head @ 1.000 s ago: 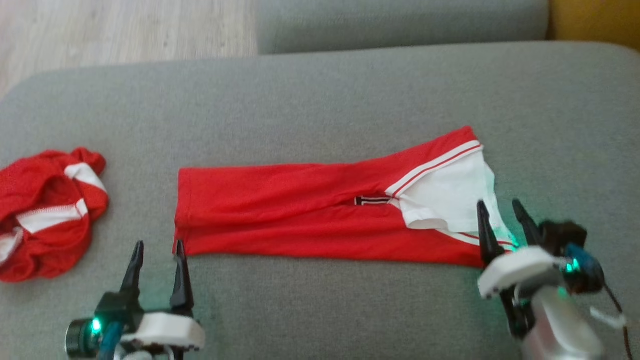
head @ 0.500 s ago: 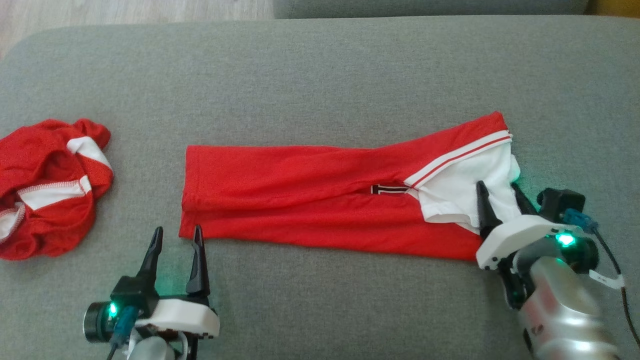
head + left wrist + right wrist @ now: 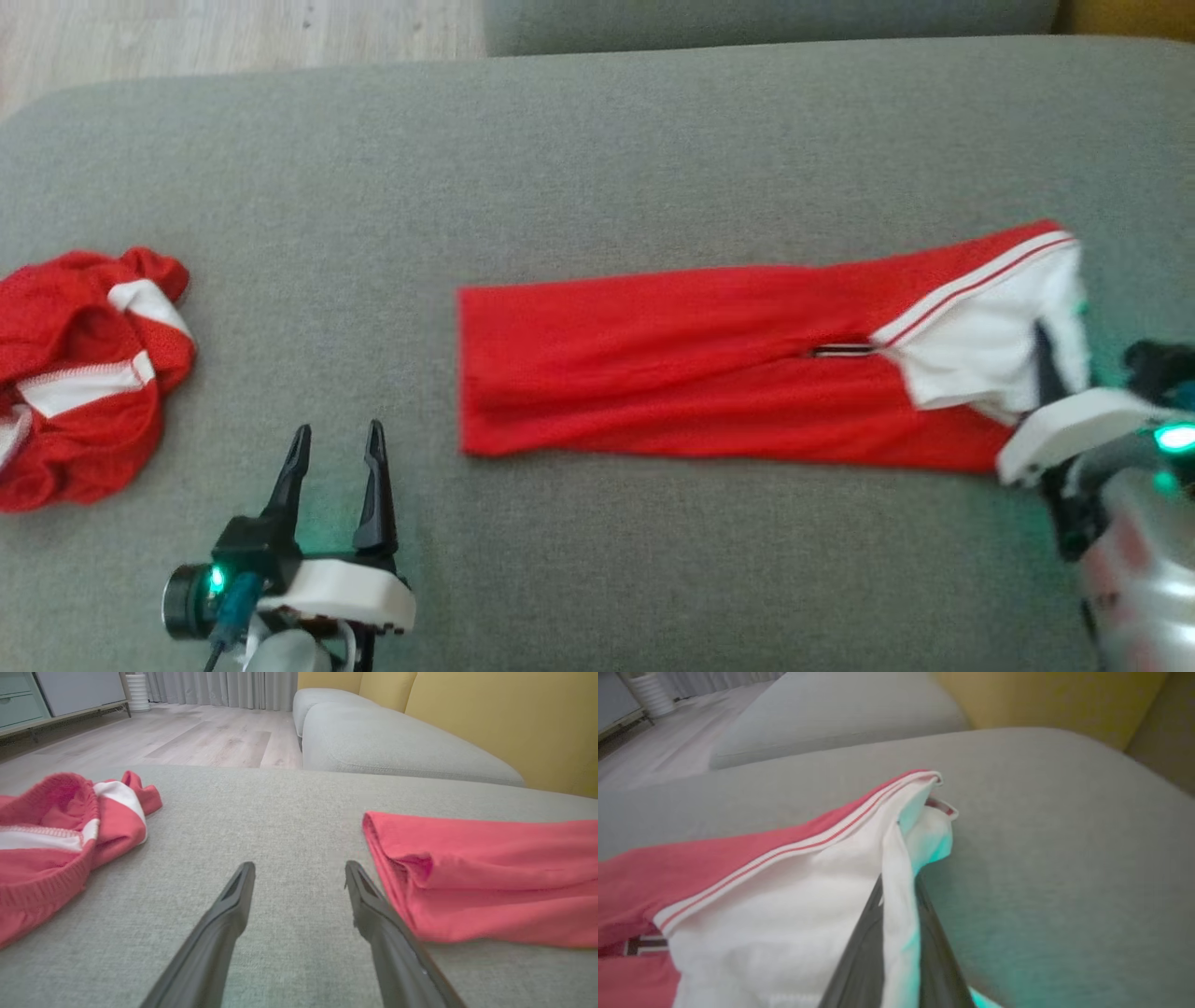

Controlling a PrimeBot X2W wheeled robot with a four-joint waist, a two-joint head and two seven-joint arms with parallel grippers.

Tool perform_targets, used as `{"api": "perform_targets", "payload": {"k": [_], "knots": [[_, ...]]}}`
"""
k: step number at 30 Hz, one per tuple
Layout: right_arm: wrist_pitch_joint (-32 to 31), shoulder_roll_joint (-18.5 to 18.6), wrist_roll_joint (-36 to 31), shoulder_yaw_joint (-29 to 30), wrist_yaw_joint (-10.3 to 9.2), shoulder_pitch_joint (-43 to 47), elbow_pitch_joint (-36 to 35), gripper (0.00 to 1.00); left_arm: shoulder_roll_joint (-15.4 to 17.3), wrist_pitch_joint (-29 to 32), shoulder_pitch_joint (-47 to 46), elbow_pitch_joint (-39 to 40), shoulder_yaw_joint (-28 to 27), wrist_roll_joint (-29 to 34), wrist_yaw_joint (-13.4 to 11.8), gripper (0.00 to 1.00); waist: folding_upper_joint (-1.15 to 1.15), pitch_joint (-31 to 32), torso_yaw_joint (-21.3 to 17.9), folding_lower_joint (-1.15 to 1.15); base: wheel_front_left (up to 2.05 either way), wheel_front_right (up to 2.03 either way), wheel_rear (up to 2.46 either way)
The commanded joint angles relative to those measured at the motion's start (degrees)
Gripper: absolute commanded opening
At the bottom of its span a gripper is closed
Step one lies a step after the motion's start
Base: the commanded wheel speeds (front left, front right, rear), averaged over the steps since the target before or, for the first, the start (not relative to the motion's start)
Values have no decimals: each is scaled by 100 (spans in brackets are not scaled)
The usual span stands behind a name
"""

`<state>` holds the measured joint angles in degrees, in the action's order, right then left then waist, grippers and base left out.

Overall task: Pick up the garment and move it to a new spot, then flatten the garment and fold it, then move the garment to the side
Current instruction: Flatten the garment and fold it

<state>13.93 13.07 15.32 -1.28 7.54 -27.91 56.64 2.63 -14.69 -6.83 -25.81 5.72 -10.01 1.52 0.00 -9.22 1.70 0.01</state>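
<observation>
Grey sofa seat (image 3: pixel 597 168) carries the long folded red garment (image 3: pixel 700 364), lying flat right of centre with its white end (image 3: pixel 971 355) at the far right, and a crumpled red-and-white garment (image 3: pixel 84 373) well apart at the left edge. Right gripper (image 3: pixel 1046 345) is at that white end, fingers pinched together on a fold of the white cloth. Left gripper (image 3: pixel 336 429) sits low over bare cushion, fingers spread wide and holding nothing, near the red garment's left hem but not touching it.
</observation>
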Motion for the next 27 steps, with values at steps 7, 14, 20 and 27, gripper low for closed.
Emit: {"api": "perform_targets", "payload": {"k": [7,14,20,27], "knots": [[106,-288,-96,-495,-5,-262,-1274,0,25,-30,-24,74,41,-78,-38,100,0,184,2,-1,0,0,0],[79,-816,574,-1947,-5,11,-2024,0,25,-30,43,28,275,-121,-26,100,0,272,335,-1,0,0,0],[-59,-957,1147,-2873,-5,-14,-2190,0,25,-30,85,-41,458,-122,3,100,0,295,800,-1,0,0,0],[-53,-1011,1496,-3330,-5,-201,-1789,88,25,-30,104,-121,597,-152,13,100,0,319,1231,-1,0,0,0]]}}
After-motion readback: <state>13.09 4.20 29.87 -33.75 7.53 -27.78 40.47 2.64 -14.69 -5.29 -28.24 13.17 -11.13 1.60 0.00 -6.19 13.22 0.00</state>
